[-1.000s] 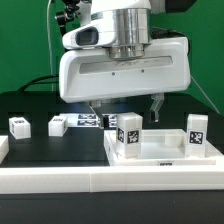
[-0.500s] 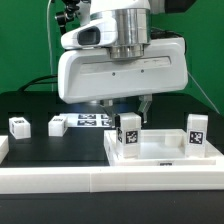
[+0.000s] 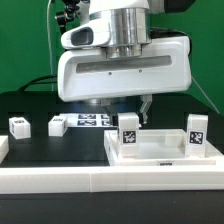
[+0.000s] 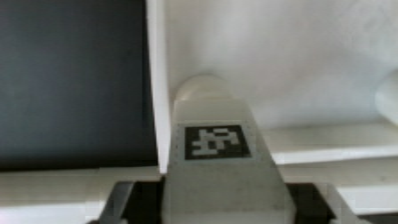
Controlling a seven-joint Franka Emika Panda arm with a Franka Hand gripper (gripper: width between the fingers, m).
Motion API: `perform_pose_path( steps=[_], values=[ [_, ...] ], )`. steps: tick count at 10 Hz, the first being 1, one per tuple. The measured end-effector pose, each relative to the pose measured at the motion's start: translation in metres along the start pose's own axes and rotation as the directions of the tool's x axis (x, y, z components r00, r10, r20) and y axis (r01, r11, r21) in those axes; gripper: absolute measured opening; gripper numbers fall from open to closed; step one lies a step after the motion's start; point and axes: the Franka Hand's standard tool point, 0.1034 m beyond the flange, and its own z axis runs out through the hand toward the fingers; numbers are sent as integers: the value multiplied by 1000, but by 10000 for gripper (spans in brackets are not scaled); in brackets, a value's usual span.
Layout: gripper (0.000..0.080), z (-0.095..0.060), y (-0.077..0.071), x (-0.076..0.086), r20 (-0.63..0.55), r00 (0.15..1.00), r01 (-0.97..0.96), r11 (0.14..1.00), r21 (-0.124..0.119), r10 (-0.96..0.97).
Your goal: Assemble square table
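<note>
The white square tabletop (image 3: pixel 165 152) lies at the exterior view's right, behind the long rail. Two tagged white legs stand on it: one (image 3: pixel 128 133) at its left edge, one (image 3: pixel 196 133) at its right. My gripper (image 3: pixel 128 108) hangs right over the left leg with its fingers drawn in around the leg's top. In the wrist view the gripper (image 4: pixel 217 195) is shut on this leg (image 4: pixel 217 140), which reaches down onto the tabletop's edge (image 4: pixel 320 90). Two more leg blocks (image 3: pixel 19 125) (image 3: pixel 57 125) sit on the black table at the left.
The marker board (image 3: pixel 90 121) lies flat behind the legs. A long white rail (image 3: pixel 100 180) runs across the front. The arm's big white housing (image 3: pixel 125 70) hides the middle of the scene. A green wall stands behind.
The fingers, spread wide one second ago, have closed in around the left leg's top. The leg has turned in the grip, and the tabletop has stayed where it was.
</note>
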Motion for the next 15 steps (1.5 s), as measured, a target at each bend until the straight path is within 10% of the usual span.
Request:
perform_pose_path(
  steps=[6, 11, 14, 15],
  values=[
    [290, 1, 2, -6, -39, 775, -629, 776, 36, 630],
    [290, 1, 0, -5, -18, 545, -836, 545, 57, 838],
    [301, 1, 0, -5, -19, 570, -820, 570, 56, 821],
    [470, 1, -1, -6, -19, 579, -813, 579, 55, 815]
  ],
)
